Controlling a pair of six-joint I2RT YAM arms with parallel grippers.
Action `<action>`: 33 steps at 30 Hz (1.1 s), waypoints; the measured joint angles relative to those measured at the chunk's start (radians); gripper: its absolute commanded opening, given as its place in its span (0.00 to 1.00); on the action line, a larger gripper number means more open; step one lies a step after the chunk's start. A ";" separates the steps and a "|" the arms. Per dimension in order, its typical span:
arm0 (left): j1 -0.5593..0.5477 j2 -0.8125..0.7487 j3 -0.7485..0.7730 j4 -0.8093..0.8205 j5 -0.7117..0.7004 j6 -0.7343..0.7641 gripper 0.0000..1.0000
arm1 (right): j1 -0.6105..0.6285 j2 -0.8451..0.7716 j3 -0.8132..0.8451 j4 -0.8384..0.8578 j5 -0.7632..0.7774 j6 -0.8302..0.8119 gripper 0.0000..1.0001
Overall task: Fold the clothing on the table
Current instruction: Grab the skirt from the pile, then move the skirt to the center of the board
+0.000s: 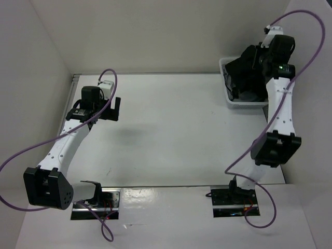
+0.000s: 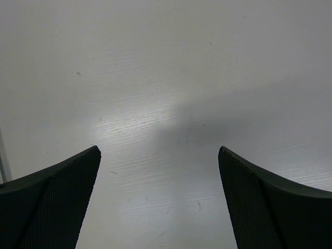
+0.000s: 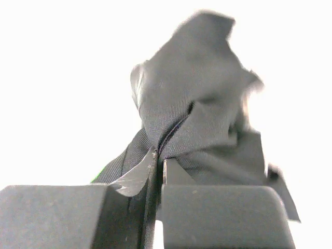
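Black cloth with a fine twill weave fills the middle of my right wrist view. It is the skirt [image 3: 197, 119], drawn up into a crumpled peak against a washed-out white background. My right claw [image 3: 158, 166] is clamped on it: the two fingers at the bottom of that frame press together, with only a pinched fold of fabric in the slit between them. A loose flap of the fabric curls over the tip of the finger on the frame's left.

From the top camera, the skirt is a dark heap in the upper right of the frame. Part of it is lifted above the rim of the white plastic basket [image 1: 244, 105], and the rest hangs down inside. The basket sits at the table's upper right corner. My right arm reaches up to it from its base at the lower right, and the wrist covers most of the claw in that view. None of the skirt lies on the open white table [image 1: 171, 135].

My left claw [image 1: 96, 115] hangs over the upper left part of the table, well away from the basket. In its own wrist view the two dark, textured fingers [image 2: 57, 197] stand wide apart in the lower corners with nothing between them. Only bare tabletop shows there, faintly scratched and crossed by a soft shadow. A purple cable [image 1: 111, 75] loops above that wrist.
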 measured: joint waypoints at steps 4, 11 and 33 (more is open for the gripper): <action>0.000 0.000 -0.001 0.000 0.006 0.000 1.00 | 0.041 -0.195 0.027 -0.003 -0.069 0.014 0.00; 0.000 0.000 -0.001 -0.001 0.018 0.003 1.00 | 0.244 -0.373 0.023 -0.034 -0.109 0.018 0.00; 0.000 0.000 -0.001 -0.009 0.089 0.037 1.00 | 0.723 -0.465 -0.487 -0.259 -0.049 -0.242 0.99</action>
